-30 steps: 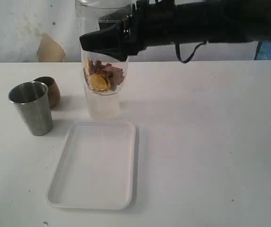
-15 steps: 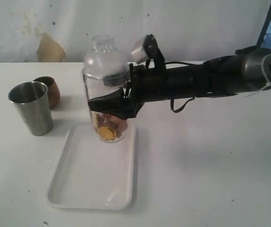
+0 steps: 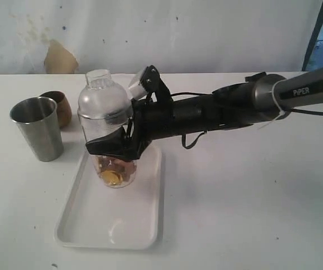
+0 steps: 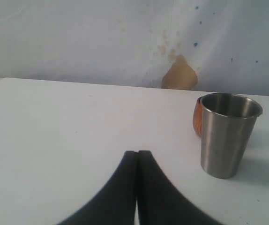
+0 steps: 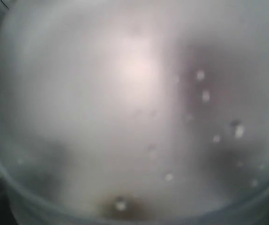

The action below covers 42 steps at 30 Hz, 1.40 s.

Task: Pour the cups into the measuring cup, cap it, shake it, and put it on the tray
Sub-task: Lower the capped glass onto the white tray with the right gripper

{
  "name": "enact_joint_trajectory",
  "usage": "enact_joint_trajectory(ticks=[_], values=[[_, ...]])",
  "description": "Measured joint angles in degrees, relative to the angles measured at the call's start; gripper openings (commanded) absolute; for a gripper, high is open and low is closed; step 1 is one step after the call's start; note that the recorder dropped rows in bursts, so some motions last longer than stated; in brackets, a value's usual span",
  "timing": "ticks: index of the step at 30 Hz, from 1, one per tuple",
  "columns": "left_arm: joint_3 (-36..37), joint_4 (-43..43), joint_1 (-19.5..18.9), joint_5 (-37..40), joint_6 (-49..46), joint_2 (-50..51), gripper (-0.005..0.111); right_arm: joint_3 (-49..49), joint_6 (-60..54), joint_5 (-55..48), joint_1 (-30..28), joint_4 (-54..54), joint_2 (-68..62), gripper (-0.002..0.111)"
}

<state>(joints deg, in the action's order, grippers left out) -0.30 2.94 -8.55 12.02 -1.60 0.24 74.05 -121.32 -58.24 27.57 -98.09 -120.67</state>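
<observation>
One white desk (image 3: 251,197) carries a tray (image 3: 111,222). Over the tray's far end, the right claw (image 3: 113,147) clamps the upright measuring cup (image 3: 114,171), its cap (image 3: 101,101) on. A steel tumbler (image 3: 36,128) and a copper cup (image 3: 60,107) stand beside the tray. The left claw (image 4: 137,157) is pressed together.

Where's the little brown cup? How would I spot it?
Find the big white tray. Left of its far end stands a tall shiny steel tumbler, and the copper-brown cup sits right behind it. It is the only short, round, brown one.
</observation>
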Motion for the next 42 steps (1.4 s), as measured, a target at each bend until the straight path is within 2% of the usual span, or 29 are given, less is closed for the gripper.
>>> enact_joint_trajectory(ticks=[11, 17, 20, 30, 36, 42], values=[[0.0, 0.0, 0.0, 0.0, 0.0, 0.0, 0.0, 5.8, 0.0, 6.0, 0.1, -0.4, -2.1, 0.0], [0.0, 0.0, 0.0, 0.0, 0.0, 0.0, 0.0, 7.0, 0.0, 15.9, 2.1, 5.8, -2.4, 0.0], [0.0, 0.0, 0.0, 0.0, 0.0, 0.0, 0.0, 7.6, 0.0, 17.3, 3.4, 7.2, -3.1, 0.0], [0.0, 0.0, 0.0, 0.0, 0.0, 0.0, 0.0, 11.2, 0.0, 9.4, 5.0, 3.4, -5.9, 0.0], [0.0, 0.0, 0.0, 0.0, 0.0, 0.0, 0.0, 11.4, 0.0, -4.0, 3.4, -0.1, -5.9, 0.0], [0.0, 0.0, 0.0, 0.0, 0.0, 0.0, 0.0, 11.3, 0.0, -4.6, 1.8, -0.1, -6.0, 0.0]])
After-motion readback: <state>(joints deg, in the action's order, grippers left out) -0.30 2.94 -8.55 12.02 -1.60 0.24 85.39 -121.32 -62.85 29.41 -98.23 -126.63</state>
